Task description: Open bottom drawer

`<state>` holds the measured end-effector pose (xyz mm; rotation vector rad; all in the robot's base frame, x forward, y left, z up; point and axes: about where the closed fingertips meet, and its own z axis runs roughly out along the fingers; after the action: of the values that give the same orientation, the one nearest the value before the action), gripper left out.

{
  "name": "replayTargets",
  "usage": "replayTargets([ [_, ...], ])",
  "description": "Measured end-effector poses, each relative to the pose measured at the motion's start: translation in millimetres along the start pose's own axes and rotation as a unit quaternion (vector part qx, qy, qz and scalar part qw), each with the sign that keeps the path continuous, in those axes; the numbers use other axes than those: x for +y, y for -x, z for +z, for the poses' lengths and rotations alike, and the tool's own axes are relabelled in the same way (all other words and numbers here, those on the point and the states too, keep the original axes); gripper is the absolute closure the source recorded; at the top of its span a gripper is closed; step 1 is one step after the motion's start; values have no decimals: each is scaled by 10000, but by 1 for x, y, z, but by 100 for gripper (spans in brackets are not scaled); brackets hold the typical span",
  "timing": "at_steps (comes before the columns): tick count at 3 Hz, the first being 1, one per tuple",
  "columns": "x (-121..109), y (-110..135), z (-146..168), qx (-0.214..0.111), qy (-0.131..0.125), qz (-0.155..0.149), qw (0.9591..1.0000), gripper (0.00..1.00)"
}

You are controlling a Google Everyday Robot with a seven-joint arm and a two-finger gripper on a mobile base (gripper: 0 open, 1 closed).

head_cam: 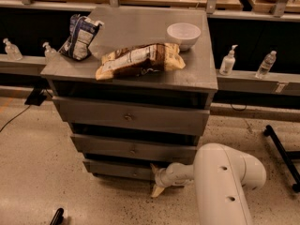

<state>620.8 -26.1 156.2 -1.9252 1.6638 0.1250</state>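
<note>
The grey cabinet (197,78) has three drawer fronts stacked. The bottom drawer (112,168) is the narrowest and lowest, just above the floor, with a small round knob (136,173) at its centre. My gripper (154,178) is at the right end of this drawer front, to the right of the knob. It is open, with one finger up by the drawer's top edge and one pale fingertip (157,191) pointing down towards the floor. My white arm (225,182) reaches in from the lower right.
On the cabinet top lie a brown chip bag (138,60), a white bowl (183,33) and a blue-white bag (79,37). Bottles (228,60) stand on a ledge behind. A black stand leg (281,149) is on the floor at right, a cable (18,116) at left.
</note>
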Motion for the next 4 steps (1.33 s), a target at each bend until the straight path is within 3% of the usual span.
replayTargets([
  [1,3,9,-20,-42,-163,-123,9998,26],
  [2,-31,29,-93,-73,-1043,-560,9929,29],
  [3,-23,49,-146,-33,-1442,-819,9862,29],
  [4,-11,48,-157,21,-1463,-761,9863,15],
])
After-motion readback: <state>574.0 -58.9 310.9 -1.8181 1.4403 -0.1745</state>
